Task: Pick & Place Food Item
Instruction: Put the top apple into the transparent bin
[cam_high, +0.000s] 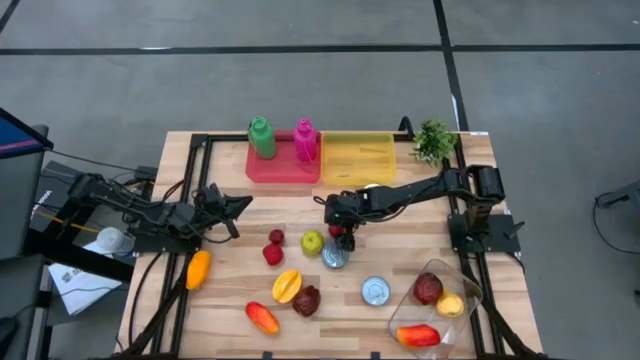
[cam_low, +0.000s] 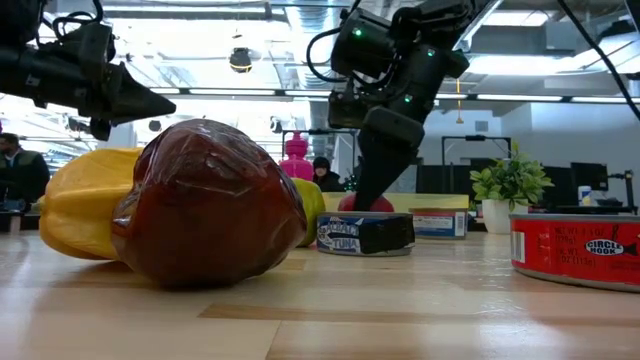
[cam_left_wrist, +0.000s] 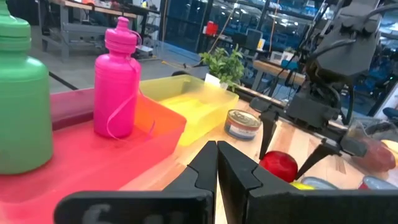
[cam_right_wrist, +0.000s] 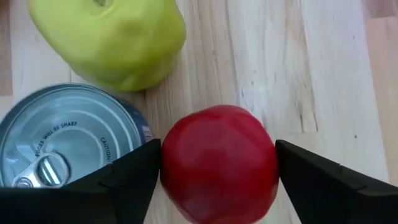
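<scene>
Right gripper (cam_right_wrist: 217, 165) down over red apple (cam_right_wrist: 219, 163), jaws spread either side of it, not yet clamped.
Apple sits on wooden table (cam_high: 400, 250) near centre; blue-label tin (cam_right_wrist: 59, 146) just beside it at approx. 7 o'clock in high view, green apple (cam_right_wrist: 112, 40) at 9 o'clock. Left gripper (cam_left_wrist: 216, 165) clenched shut, empty, hovering at table's 9 o'clock side, pointing toward red tray (cam_left_wrist: 93, 155).

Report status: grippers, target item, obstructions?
Right gripper open, straddling red apple on table. Left gripper shut, parked aside. Tuna can, green apple crowd the pick.
</scene>
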